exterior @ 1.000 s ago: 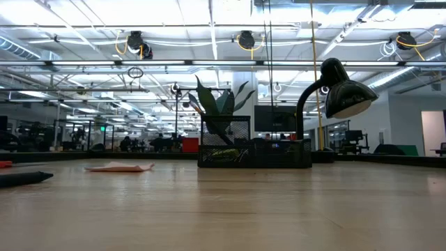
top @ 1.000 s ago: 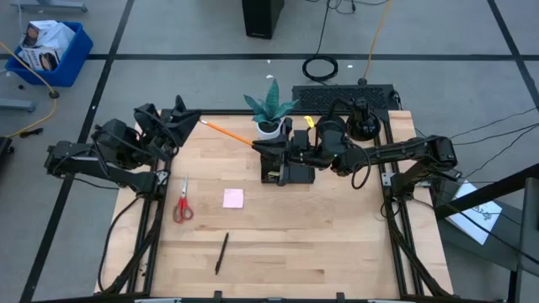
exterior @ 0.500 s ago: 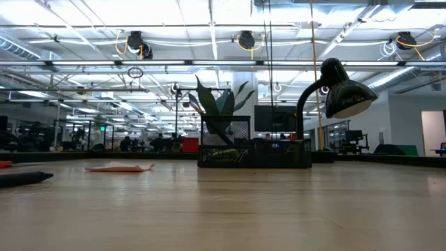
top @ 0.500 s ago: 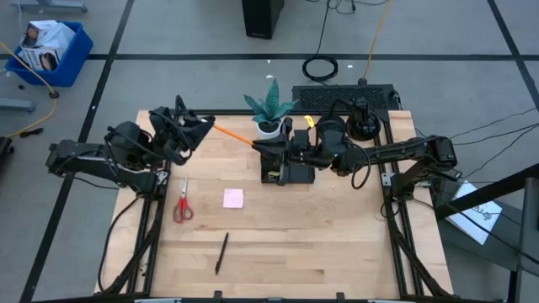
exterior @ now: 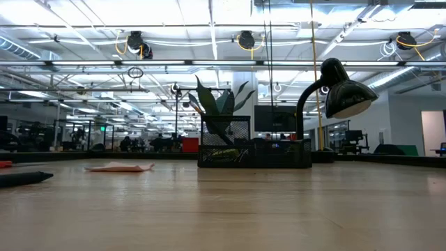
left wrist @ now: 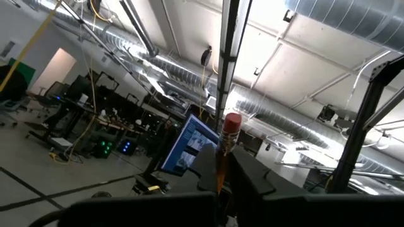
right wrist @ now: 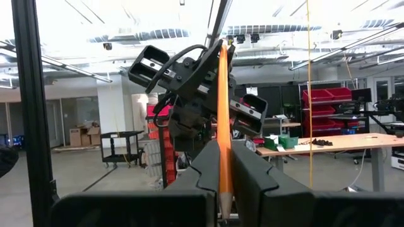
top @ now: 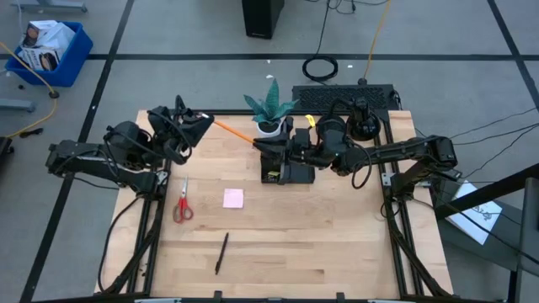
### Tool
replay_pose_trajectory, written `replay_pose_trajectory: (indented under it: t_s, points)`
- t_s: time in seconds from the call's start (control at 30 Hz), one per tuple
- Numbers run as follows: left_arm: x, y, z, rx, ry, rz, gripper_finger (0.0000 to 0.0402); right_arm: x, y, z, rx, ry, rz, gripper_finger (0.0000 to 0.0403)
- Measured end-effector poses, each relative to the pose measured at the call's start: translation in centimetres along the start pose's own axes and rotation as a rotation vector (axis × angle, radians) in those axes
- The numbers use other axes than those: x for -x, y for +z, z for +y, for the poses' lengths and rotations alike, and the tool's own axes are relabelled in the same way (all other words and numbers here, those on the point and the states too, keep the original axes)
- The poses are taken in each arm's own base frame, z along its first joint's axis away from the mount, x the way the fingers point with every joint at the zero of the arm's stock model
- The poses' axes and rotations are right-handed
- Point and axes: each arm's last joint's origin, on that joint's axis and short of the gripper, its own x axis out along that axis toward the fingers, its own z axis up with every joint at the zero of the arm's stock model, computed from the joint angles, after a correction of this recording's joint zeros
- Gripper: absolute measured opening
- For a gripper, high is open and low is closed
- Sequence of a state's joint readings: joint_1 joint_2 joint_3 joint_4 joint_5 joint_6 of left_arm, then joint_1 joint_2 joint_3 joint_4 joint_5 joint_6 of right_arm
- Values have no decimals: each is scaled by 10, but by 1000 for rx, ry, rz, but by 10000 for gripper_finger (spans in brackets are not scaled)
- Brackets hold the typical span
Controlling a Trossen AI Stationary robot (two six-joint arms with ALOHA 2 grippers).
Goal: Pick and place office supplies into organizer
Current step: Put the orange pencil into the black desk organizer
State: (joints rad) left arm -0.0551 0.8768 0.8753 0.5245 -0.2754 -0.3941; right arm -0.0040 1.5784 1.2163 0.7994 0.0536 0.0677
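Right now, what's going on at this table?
Both arms hold one orange pencil between them above the table's far side. The left gripper is shut on its eraser end, and the right gripper is shut on the other end, high above the black organizer. It looks like a handover. The red-handled scissors, the pink sticky-note pad and a black pen lie on the table, not yet put away.

Both end effectors [top: 205, 124] [top: 271, 145] closed, arms facing inward.
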Motion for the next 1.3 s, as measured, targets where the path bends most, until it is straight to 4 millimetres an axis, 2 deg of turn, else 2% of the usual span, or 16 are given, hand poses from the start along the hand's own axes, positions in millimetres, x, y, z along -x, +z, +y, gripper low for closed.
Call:
replay_pose_trajectory:
  t_s: [0.17,0.33,0.5,0.67,0.87,1.03,1.13,1.3]
  points:
    - [0,0,0,10,0,0,23,0,0,0,1,2,1,13]
    - [0,0,0,10,9,-5,8,0,-1,2,-1,7,6,21]
    - [0,1,0,20,10,-10,16,0,-2,8,-3,36,23,68]
    - [1,4,-1,21,-9,-41,6,1,-7,16,-40,70,74,120]
    - [1,5,-1,-7,-1,-50,13,5,-20,26,-164,173,196,153]
    - [0,6,2,-62,59,-66,8,25,-49,31,-303,183,338,159]
    - [1,5,8,-85,141,-55,16,46,-68,35,-393,193,413,159]
    - [0,-2,20,-132,232,27,7,83,-74,36,-598,202,288,157]
